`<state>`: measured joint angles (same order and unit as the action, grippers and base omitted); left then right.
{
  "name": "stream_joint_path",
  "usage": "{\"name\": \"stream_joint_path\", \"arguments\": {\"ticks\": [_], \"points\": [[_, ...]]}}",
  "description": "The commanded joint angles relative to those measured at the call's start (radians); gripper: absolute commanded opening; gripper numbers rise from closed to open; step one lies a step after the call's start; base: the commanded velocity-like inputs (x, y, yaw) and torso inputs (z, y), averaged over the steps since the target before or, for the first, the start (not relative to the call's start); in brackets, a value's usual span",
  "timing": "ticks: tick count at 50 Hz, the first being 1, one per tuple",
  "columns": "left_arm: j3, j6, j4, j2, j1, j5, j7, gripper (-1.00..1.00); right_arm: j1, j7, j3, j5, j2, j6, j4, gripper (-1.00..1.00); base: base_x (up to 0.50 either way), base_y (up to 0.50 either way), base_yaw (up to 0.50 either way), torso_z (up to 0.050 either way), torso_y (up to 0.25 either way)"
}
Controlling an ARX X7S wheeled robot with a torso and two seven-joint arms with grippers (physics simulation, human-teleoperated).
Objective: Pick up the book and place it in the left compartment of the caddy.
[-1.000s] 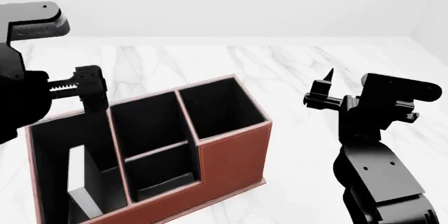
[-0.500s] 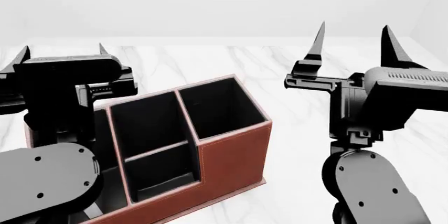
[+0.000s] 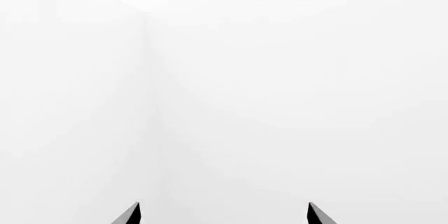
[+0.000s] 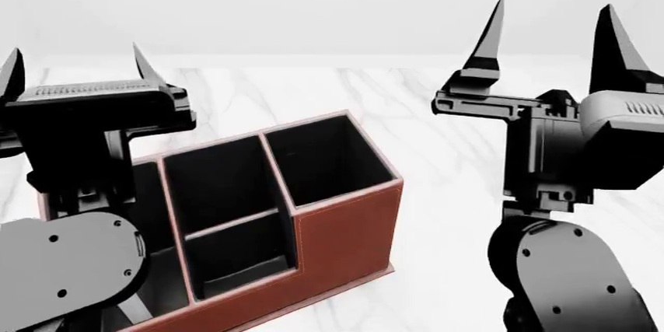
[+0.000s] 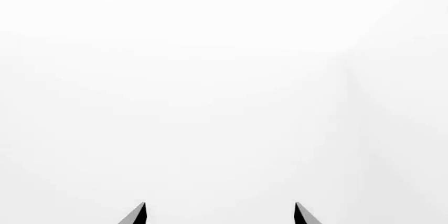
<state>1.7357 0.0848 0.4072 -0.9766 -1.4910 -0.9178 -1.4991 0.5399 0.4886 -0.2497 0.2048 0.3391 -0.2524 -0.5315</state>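
1. My left pincer point(image 4: 73, 64) points upward with its tips spread wide and nothing between them; one tip is cut off at the head view's edge.
2. My right pincer point(image 4: 555, 33) also points upward, spread wide, holding nothing.
3. My left arm hides most of the left compartment point(image 4: 155, 184) of the caddy point(image 4: 343, 231) on the bench point(image 4: 436, 114).
4. Only a bit of the book can be made out, in the left compartment.
5. Both wrist views show only two fingertips point(image 3: 129, 214) against blank white.

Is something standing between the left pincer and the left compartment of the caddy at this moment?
Yes: the left arm's own body covers most of the left compartment of the caddy. The left pincer points up, open and empty. Only a bit of the book is visible, in the left compartment.
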Motion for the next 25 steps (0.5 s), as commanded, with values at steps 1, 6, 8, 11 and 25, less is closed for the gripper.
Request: {"name": "stream_joint_path", "arguments": {"ticks": [1,6,8,11,25], "points": [[-0.026,-0.071,0.01,-0.003,-0.068,0.004,0.04,1.0,0.07,-0.005,0.017,0.046,0.001,-0.051,-0.048,1.0,0.0,0.0,0.0,0.0,0.0],[-0.045,-0.134,0.002,0.005,-0.145,-0.012,0.086,1.0,0.145,0.0,0.019,0.063,-0.005,-0.108,-0.069,1.0,0.0,0.0,0.0,0.0,0.0],[-0.05,-0.146,0.0,0.008,-0.16,-0.014,0.096,1.0,0.159,0.001,0.02,0.065,-0.007,-0.114,-0.072,1.0,0.0,0.0,0.0,0.0,0.0],[-0.064,-0.179,-0.005,0.018,-0.202,-0.028,0.118,1.0,0.213,0.006,0.017,0.072,-0.01,-0.155,-0.094,1.0,0.0,0.0,0.0,0.0,0.0],[-0.083,-0.214,0.003,0.015,-0.242,-0.029,0.135,1.0,0.257,0.013,0.0,0.066,-0.009,-0.179,-0.122,1.0,0.0,0.0,0.0,0.0,0.0]]}}
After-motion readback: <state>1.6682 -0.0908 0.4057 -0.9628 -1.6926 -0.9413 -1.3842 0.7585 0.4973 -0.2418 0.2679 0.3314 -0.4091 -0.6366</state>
